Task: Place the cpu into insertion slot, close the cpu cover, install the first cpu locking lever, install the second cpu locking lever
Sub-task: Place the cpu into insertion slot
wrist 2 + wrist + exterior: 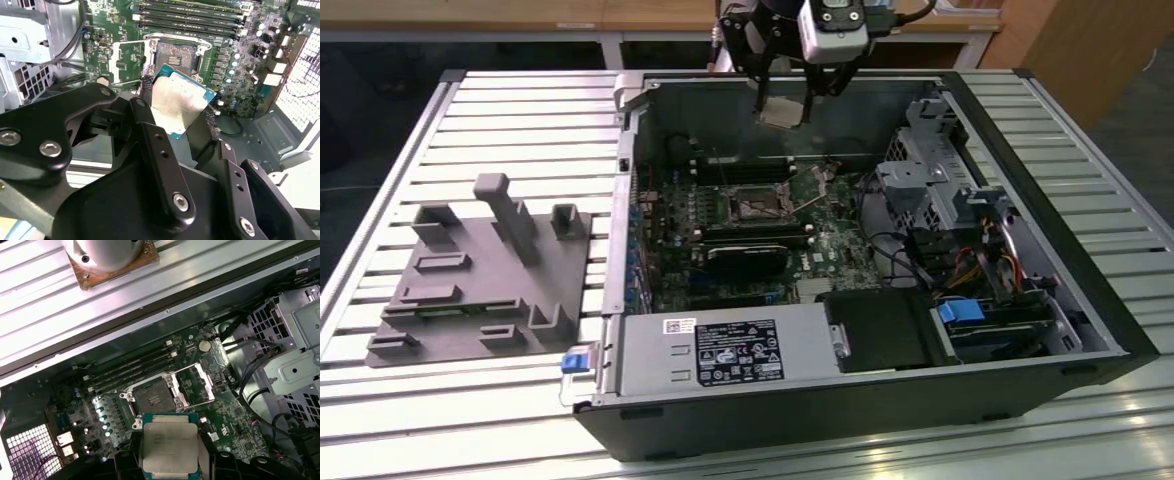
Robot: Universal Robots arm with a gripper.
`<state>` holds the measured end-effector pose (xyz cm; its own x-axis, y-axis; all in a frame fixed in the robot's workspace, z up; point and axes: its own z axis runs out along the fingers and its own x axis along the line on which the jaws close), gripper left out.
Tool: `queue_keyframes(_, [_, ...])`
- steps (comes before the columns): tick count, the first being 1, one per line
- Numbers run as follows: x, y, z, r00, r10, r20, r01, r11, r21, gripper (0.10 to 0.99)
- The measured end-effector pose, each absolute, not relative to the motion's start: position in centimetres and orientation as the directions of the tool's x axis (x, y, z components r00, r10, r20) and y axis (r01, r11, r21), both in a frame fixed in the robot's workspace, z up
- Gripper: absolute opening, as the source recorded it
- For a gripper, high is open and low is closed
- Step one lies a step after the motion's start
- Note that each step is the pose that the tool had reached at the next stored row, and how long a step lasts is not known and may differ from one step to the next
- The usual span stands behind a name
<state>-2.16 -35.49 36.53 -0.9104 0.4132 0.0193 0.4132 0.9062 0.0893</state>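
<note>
Counting the task items gives one gripper [787, 100], one cpu [783, 112], one insertion slot [757, 208] and one cpu cover [127, 62]. The cpu is pinched by two opposite edges between the gripper's two black fingers [155, 150], and its pale metal top is turned toward both wrist cameras. It is held in the air well above the insertion slot, clear of it.

The insertion slot is uncovered, and its dark contact field is exposed inside the thin metal rim. The cpu cover is swung off the slot and rests just beside it, joined to the slot's rim along one edge.

One open computer case [1107, 340] is laid on its side on one slatted table [494, 110]. One green motherboard [720, 215] is mounted in the case, and the insertion slot is set into it. Four long black memory slots [190, 17] run side by side just beside the insertion slot. One black rectangular block [747, 255] is seated near the slot on the opposite side from the memory slots. One power supply [720, 352] is fitted beyond that block, well apart from the slot. One round coin cell [204, 345] sits near the cpu cover.

One grey fixture tray [480, 270] lies outside the case, well apart from the insertion slot.
</note>
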Motion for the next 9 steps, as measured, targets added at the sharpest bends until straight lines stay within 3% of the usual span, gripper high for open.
queue_keyframes(9, [-2.16,-35.49,36.49,-0.888,0.459,0.019,0.459,0.884,0.089,0.525])
